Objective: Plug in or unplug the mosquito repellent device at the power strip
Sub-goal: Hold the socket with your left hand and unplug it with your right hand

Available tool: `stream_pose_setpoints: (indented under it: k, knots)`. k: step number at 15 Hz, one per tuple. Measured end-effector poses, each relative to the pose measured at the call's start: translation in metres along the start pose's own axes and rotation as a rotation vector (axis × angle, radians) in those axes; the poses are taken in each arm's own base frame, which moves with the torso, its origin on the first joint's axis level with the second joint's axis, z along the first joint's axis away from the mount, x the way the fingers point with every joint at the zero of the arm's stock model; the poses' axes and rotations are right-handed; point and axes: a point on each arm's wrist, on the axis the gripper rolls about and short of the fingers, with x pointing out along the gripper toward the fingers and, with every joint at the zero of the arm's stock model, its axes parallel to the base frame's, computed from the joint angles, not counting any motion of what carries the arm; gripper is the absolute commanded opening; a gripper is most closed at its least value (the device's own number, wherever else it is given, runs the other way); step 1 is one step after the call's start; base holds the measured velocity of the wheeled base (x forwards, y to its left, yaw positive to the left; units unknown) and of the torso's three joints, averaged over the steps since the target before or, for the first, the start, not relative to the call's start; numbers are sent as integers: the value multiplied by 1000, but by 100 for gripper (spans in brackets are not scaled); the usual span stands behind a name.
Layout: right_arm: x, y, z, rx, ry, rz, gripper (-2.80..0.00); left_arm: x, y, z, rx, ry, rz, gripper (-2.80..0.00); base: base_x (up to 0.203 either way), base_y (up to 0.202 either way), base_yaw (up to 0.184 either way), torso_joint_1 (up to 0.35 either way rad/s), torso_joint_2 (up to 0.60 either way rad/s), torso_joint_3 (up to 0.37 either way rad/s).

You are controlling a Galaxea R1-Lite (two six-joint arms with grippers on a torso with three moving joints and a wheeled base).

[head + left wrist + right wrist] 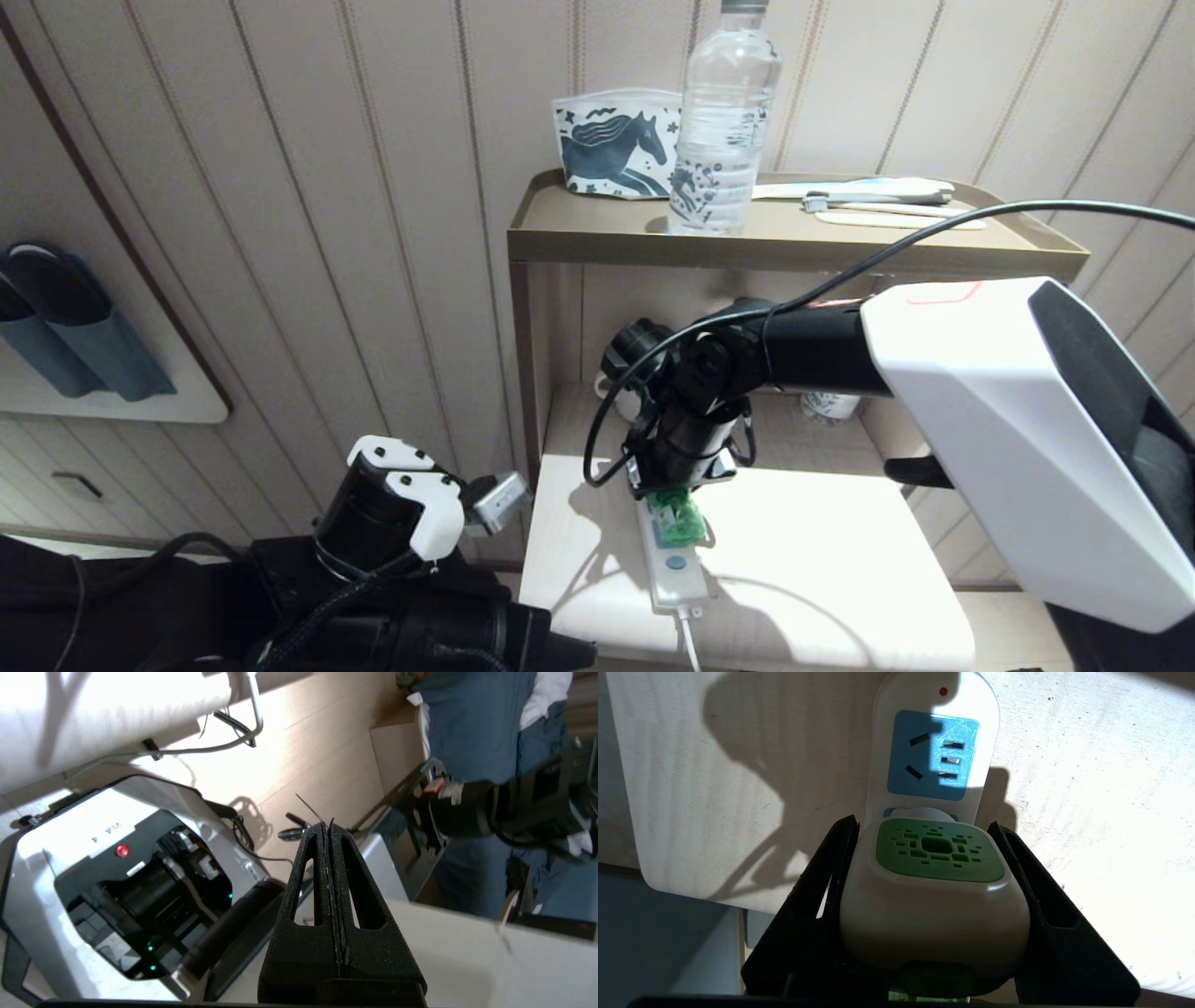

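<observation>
The right gripper clamps one mosquito repellent device between its two black fingers, one pressed to each side of the white body, at the power strip on the lower shelf of a wooden stand. In the right wrist view the device's green vented top faces the camera and its far edge sits over one light-blue socket face, covering most of it; whether the prongs are seated cannot be told. One further socket face lies fully bare beyond it, with one small red dot near the strip's rounded end.

From the head view, the right gripper points down at the strip, the green of the device showing just below it. One round blue button sits on the strip nearer the robot, and one white cable leaves that end over the shelf's front edge.

The left gripper is well apart from the work, low at the left of the stand, its two fingers pressed flat together on nothing; the left wrist view looks over the robot's base and a person in blue clothing.

The top shelf carries one clear water bottle, one horse-print pouch and a few slim toiletries, a toothbrush among them. Two dark slippers sit in a holder at the far left.
</observation>
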Motion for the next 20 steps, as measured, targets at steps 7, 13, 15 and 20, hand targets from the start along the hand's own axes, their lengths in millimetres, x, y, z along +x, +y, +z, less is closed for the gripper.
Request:
stream_pose_setpoints:
  k: [7,13,15,20]
  knots:
    - [-1,0,1,0,-7,5,-280,48,15,14,-24,-6,122,-280,0,0,0,0,0,0]
    - [-1,-1,2,3,-11,7,-280,74,20,18,-21,-71,255,-280,0,0,0,0,0,0]
    - [-2,0,3,2,-19,11,-280,84,12,21,-1,-127,310,-280,0,0,0,0,0,0]
    - [-1,0,3,2,-21,12,-280,101,-6,28,36,-153,282,-280,0,0,0,0,0,0]
